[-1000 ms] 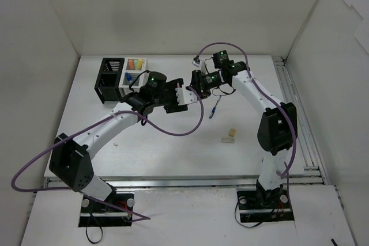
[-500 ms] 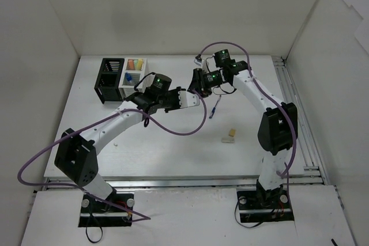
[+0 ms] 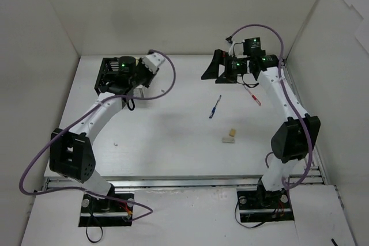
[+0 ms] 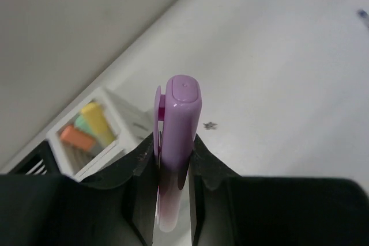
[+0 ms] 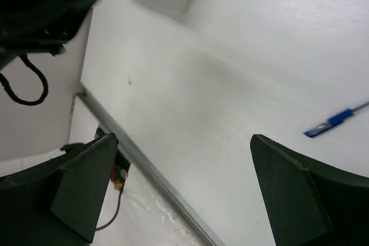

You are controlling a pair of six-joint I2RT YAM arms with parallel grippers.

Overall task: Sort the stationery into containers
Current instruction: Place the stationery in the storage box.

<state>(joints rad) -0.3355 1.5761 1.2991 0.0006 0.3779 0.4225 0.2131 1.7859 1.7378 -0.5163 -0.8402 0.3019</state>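
Note:
My left gripper is shut on a pink highlighter that sticks out past the fingertips. It hangs at the back left, just beside the containers. The white container holds yellow, green and orange highlighters. The black container adjoins it, half hidden under the left arm. My right gripper stands wide open and empty above the back middle of the table. On the table lie a blue pen, a red pen and a beige eraser.
White walls close in the table at the back and on both sides. A metal rail runs along the right edge. Purple cables loop from both arms over the table.
The two grippers met at the table's middle; the right one has opened and pulled back to the right. The left arm has swung to the containers with the pink highlighter.

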